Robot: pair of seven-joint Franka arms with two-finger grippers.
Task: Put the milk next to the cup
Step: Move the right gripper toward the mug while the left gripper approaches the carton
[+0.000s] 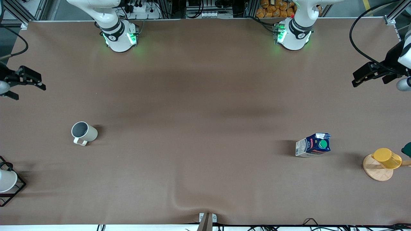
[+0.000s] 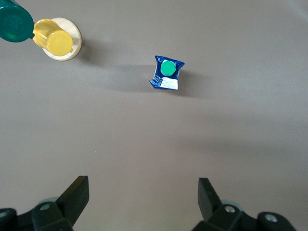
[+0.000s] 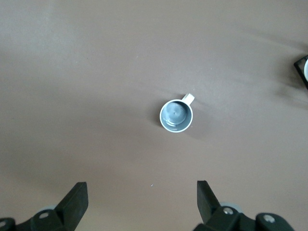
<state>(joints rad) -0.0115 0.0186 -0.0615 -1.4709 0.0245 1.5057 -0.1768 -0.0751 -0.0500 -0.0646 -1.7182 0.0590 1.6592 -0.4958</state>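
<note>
The milk (image 1: 313, 145), a dark-blue carton with a green cap, stands on the brown table toward the left arm's end; the left wrist view also shows the milk (image 2: 167, 73) from above. The cup (image 1: 83, 132), a beige mug with a grey inside, stands upright toward the right arm's end, its handle turned toward the front camera, and the right wrist view looks down into the cup (image 3: 176, 116). My left gripper (image 1: 358, 78) (image 2: 143, 187) hangs open and empty, high over the table toward its own end. My right gripper (image 1: 30, 91) (image 3: 142, 190) hangs open and empty over its end.
A yellow plastic cup (image 1: 387, 158) hangs on a wooden stand (image 1: 375, 171) past the milk, beside a dark green object (image 1: 407, 149) at the table's edge. A white cup (image 1: 6, 181) sits in a black wire rack (image 1: 14, 192). The table cover wrinkles (image 1: 189, 199) near the front edge.
</note>
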